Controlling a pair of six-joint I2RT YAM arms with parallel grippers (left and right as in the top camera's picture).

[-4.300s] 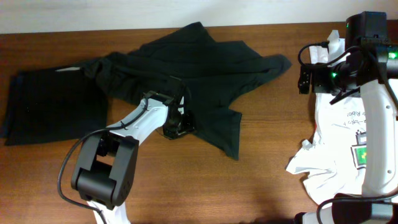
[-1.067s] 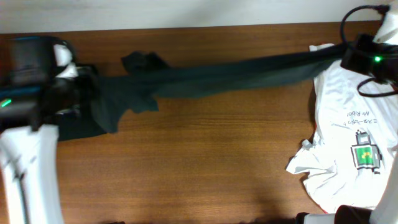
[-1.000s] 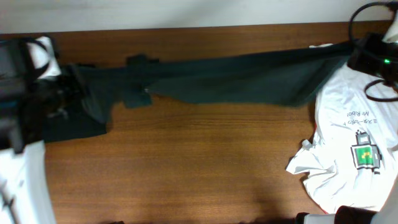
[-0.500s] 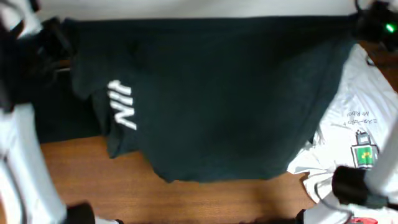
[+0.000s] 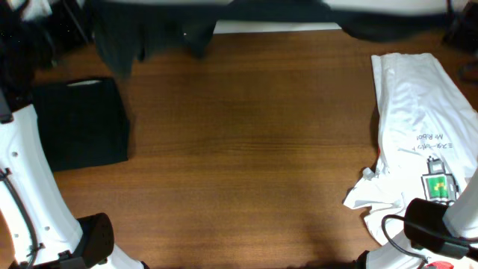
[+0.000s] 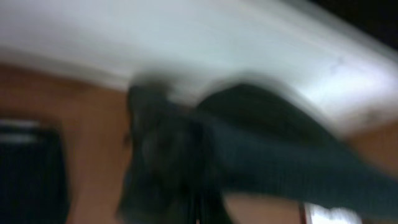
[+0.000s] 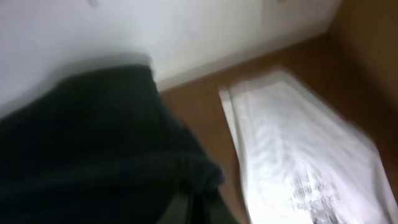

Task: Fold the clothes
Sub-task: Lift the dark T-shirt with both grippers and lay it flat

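Holding black T-shirt (image 5: pixel 160 30) stretched aloft over the table (image 5: pixel 246 149) at its far edge.
Left gripper (image 6: pixel 198 210) and right gripper (image 7: pixel 194 208) each clamped on bunched fabric; views blurred. Lower both ends evenly, taut, onto bare wood between folded dark garment (image 5: pixel 78 123), left, and white shirt (image 5: pixel 418 112), right.

the black t-shirt (image 5: pixel 157 30) hangs in the air, pulled out sideways as a blurred dark band across the top of the overhead view, its left part drooping lower, the thin fabric bunched at both ends
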